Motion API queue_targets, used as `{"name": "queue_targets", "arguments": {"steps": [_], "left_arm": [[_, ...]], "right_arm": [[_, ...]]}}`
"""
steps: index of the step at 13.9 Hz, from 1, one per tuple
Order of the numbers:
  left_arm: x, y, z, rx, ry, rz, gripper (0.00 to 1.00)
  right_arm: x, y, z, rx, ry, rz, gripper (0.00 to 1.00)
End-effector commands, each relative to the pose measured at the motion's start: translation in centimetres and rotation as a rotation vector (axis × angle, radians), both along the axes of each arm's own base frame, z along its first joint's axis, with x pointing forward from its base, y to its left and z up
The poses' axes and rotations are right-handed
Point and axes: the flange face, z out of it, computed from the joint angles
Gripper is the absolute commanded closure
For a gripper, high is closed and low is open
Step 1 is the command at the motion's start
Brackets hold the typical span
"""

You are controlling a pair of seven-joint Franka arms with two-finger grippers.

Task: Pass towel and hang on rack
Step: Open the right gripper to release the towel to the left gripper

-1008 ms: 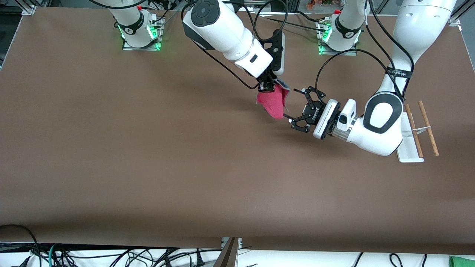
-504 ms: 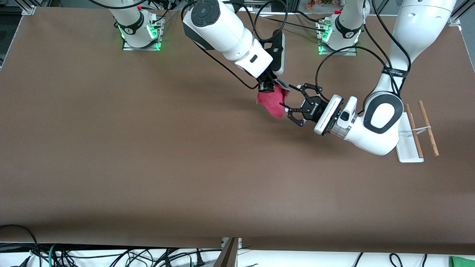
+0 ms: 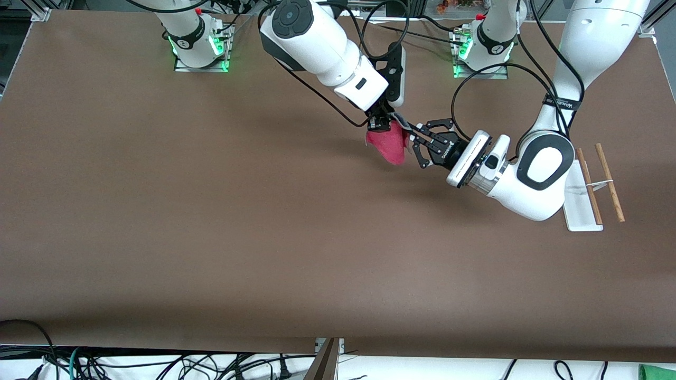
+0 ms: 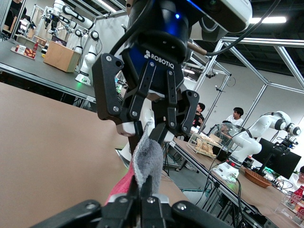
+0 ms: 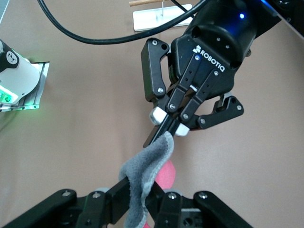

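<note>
The worktop (image 3: 211, 237) nearest the front camera is bare brown. Farther up, at about 3 o'clock from the middle of the worktop, the rack (image 3: 591, 184) stands at the left arm's end, its two wooden rods carrying nothing.

Over the middle, at roughly 1 o'clock from the centre, the towel (image 3: 389, 145) hangs in the air, pinkish-red side showing in the front view, grey side in the wrist views. The left gripper (image 3: 414, 140) reaches in from the towel's 3 o'clock side, its fingers (image 4: 142, 187) pinched tight on the towel's grey edge. The right gripper (image 3: 381, 122) comes down from 12 o'clock, its fingers (image 5: 137, 192) also clamped on the towel.

So both grippers hold the towel at once: the pass looks half made. I judge the right gripper's release comes next, then the carry toward the rack and the drape over its rods; none of that is done.
</note>
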Motion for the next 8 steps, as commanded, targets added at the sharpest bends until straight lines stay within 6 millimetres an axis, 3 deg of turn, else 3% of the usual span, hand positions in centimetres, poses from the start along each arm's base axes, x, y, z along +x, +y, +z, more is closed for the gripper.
{"name": "queue_targets", "arguments": {"steps": [1, 5, 6, 7, 8], "left_arm": [[-0.06, 0.18, -0.01, -0.049, -0.013, 0.005, 1.0], [-0.05, 0.27, -0.04, -0.046, -0.012, 0.005, 1.0], [-0.02, 0.35, -0.04, -0.046, -0.012, 0.007, 1.0], [0.08, 0.62, -0.04, -0.046, -0.012, 0.011, 1.0], [0.06, 0.62, -0.03, -0.047, -0.012, 0.01, 1.0]], "right_arm": [[0.28, 0.26, 0.41, 0.004, 0.005, -0.007, 1.0], [0.61, -0.01, 0.38, 0.003, 0.011, -0.026, 1.0], [0.7, -0.09, 0.38, 0.003, 0.011, -0.027, 0.85], [0.79, -0.16, 0.4, 0.004, 0.009, -0.027, 0.01], [0.88, -0.23, 0.4, 0.004, 0.009, -0.028, 0.0]]}}
